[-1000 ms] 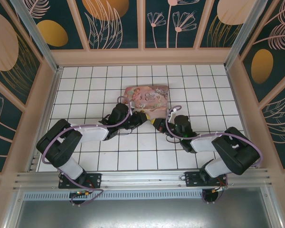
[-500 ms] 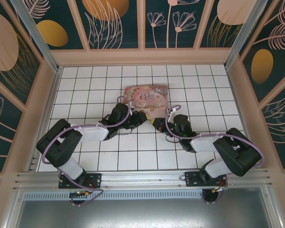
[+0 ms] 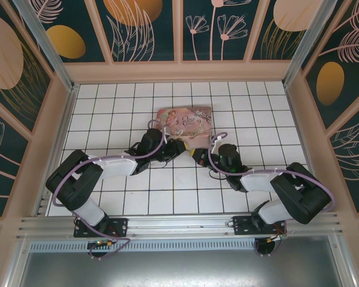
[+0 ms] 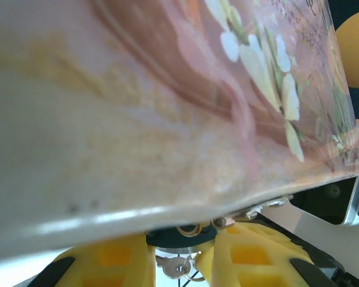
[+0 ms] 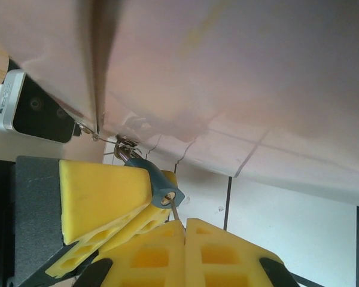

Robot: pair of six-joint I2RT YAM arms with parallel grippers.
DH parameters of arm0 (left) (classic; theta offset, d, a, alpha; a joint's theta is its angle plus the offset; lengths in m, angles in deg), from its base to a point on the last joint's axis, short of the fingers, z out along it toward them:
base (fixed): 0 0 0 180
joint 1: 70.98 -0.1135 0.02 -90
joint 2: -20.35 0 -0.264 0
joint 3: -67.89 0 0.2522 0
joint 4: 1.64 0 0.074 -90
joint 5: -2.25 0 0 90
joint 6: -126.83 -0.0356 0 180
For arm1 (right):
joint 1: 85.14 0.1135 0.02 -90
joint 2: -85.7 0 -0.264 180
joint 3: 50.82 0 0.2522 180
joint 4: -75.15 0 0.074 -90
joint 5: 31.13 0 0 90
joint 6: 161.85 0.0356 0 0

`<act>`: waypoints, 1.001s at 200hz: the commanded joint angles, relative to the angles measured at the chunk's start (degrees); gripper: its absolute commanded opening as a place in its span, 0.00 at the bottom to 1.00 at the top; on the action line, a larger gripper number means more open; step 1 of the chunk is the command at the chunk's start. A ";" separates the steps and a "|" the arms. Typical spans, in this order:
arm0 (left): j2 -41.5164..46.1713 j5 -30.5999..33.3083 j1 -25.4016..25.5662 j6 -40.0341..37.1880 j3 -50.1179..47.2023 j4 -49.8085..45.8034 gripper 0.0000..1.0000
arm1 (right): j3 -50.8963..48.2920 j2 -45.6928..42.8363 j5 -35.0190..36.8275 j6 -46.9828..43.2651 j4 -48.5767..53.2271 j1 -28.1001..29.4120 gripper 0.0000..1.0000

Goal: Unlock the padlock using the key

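padlock [image 5: 151, 177]: one, hanging at the pink box's [image 3: 185, 122] near edge, pinched by your left gripper [image 4: 179, 256] | key [image 5: 175, 210]: one, squeezed tight in your right gripper [image 5: 184, 226], touching the padlock | box: one, blocks your view above

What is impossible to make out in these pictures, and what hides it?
- Right wrist: the key is mostly hidden between the fingers of the right gripper; only a thin shaft reaches the padlock.
- Left wrist: the padlock body is covered by the blurred tin box edge and the left gripper.
- Top external: both are too small, under the meeting grippers.
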 commanded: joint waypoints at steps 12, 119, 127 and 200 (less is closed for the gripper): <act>0.20 -3.55 0.48 2.19 4.62 -2.93 0.00 | 1.91 -3.20 1.01 -4.45 3.60 1.27 0.00; -1.56 -5.08 0.29 3.25 9.32 -7.02 0.00 | -1.78 -12.87 9.36 -6.90 10.52 1.16 0.00; -1.60 -5.25 0.38 3.48 9.16 -6.76 0.00 | -1.96 -13.25 9.74 -7.15 10.20 1.17 0.00; -1.73 -6.72 0.23 5.55 9.32 -6.07 0.00 | -1.89 -11.83 11.79 -10.93 8.40 1.15 0.00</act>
